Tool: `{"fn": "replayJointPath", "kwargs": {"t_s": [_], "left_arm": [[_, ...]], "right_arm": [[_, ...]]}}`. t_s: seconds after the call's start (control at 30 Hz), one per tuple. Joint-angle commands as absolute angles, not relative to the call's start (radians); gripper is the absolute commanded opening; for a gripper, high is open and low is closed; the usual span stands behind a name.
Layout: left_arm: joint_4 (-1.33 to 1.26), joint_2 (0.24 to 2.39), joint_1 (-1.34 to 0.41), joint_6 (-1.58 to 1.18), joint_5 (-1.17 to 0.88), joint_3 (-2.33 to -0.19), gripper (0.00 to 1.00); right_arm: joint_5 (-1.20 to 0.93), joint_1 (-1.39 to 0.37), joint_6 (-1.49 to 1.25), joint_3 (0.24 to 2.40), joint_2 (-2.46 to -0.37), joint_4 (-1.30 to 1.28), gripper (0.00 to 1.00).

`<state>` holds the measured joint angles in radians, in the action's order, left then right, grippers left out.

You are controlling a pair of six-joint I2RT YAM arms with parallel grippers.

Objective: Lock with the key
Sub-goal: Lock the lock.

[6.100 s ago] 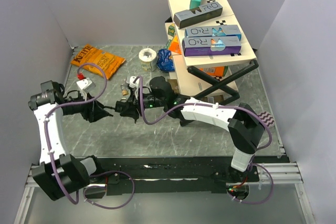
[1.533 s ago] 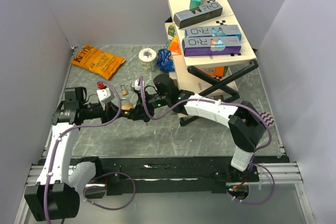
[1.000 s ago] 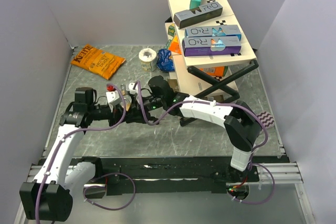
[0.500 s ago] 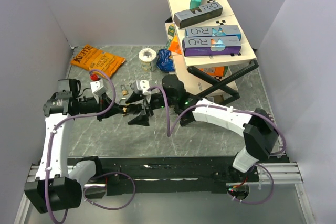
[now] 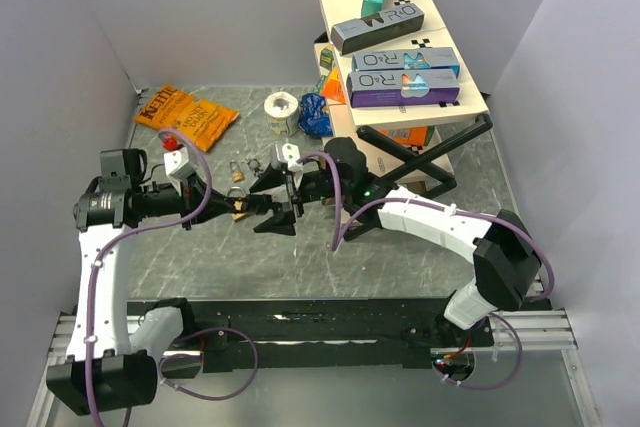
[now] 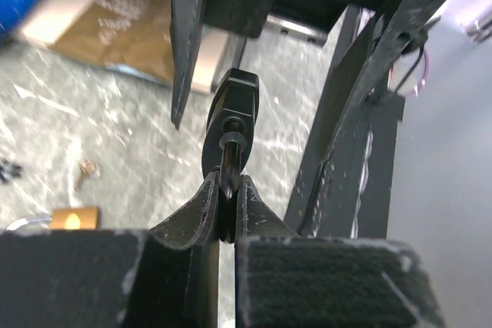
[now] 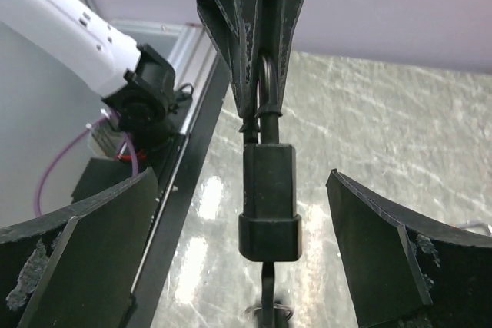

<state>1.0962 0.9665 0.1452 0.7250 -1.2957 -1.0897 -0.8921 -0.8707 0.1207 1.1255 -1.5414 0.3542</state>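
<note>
A dark padlock [image 7: 269, 203] sticks out sideways from my left gripper [image 6: 227, 190], which is shut on the shackle. The key [image 7: 267, 297], with a ring on it, sticks out of the bottom of the lock. My right gripper [image 7: 241, 178] stands wide open, one finger on each side of the lock body and touching neither it nor the key. In the top view the padlock [image 5: 242, 210] is just above the table's middle left, between my left gripper [image 5: 226, 209] and my right gripper [image 5: 273, 201].
A small brass padlock [image 5: 237, 170] and loose keys lie just behind the held lock. An orange chip bag [image 5: 186, 115], a tape roll [image 5: 282, 110] and a blue bag [image 5: 314, 115] sit at the back. Stacked boxes [image 5: 400, 77] on a black stand fill the back right.
My right gripper has opened wide, let go of the key and drawn back a little to the right. My left gripper has shut on the shackle and risen.
</note>
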Motion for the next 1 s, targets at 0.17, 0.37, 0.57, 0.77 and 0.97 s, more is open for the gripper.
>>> {"fn": "replayJointPath", "kwargs": {"t_s": [0.17, 0.37, 0.57, 0.77, 0.97], "left_arm": [[0.487, 0.810, 0.149, 0.129, -1.454, -1.028, 0.01], [0.304, 0.769, 0.149, -0.094, -1.445, -0.991, 0.01], [0.307, 0.770, 0.147, -0.090, -1.448, -0.991, 0.01], [0.299, 0.770, 0.147, -0.098, -1.450, -0.991, 0.01], [0.308, 0.767, 0.147, -0.078, -1.447, -0.980, 0.01]], "right_arm": [[-0.986, -0.851, -0.058, 1.140, -1.569, 0.610, 1.00], [-1.003, -0.851, -0.109, 1.157, -1.588, 0.664, 0.94], [-1.000, -0.859, -0.121, 1.177, -1.597, 0.695, 0.77], [-0.991, -0.871, -0.107, 1.198, -1.606, 0.690, 0.57], [-1.003, -0.877, -0.101, 1.201, -1.608, 0.678, 0.34]]}}
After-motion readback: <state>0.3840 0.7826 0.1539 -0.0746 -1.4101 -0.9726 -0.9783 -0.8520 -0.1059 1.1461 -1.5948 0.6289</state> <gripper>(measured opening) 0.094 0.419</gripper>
